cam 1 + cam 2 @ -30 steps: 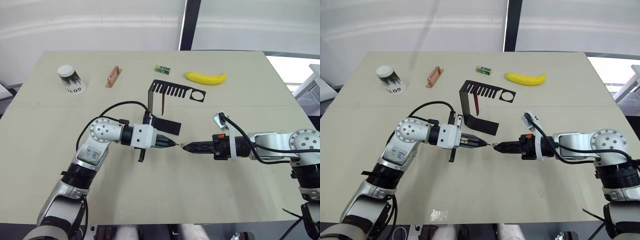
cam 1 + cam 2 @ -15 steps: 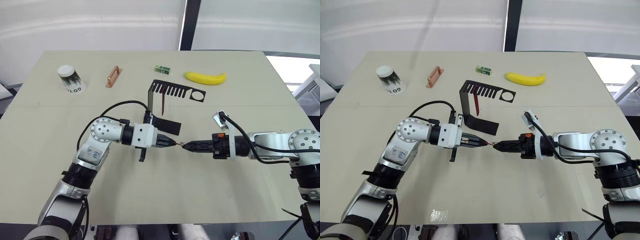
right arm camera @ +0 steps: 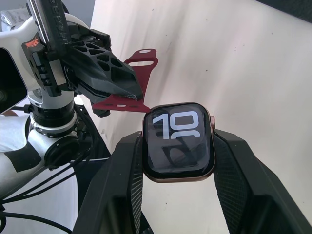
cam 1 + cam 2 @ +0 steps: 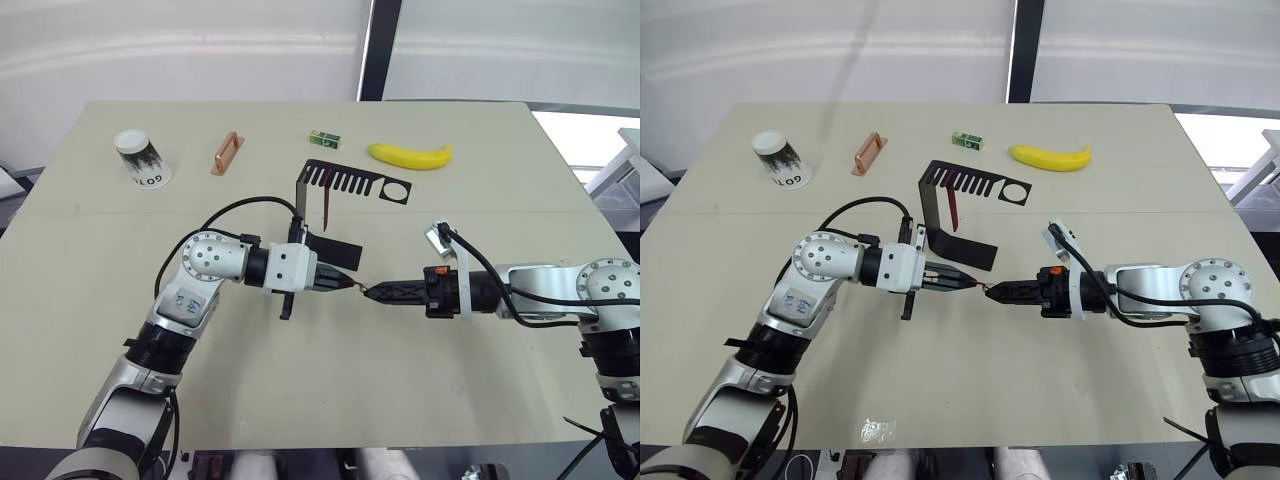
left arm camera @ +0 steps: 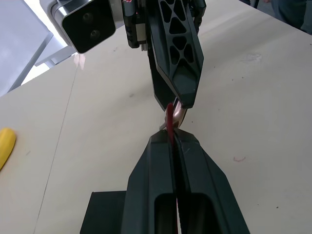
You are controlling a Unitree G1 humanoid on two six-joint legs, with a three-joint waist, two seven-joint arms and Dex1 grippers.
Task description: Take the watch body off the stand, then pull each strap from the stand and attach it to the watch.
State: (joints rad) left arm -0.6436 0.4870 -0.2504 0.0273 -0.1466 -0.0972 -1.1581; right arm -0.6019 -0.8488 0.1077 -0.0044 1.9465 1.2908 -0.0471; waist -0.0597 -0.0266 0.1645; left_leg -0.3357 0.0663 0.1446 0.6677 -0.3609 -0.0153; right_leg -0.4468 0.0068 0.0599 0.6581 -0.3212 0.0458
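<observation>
Two grippers have closed their gap over the table's middle: the left gripper, pinching a maroon strap, now meets the watch body clamped by the right gripper, so attachment looks imminent.

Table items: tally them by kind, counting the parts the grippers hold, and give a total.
Straps: 2, one in the left gripper at, one on the stand at
Watch body: 1, in the right gripper
Stand: 1
Banana: 1
Cup: 1
Green box: 1
Copper-coloured block: 1
Total: 8
</observation>
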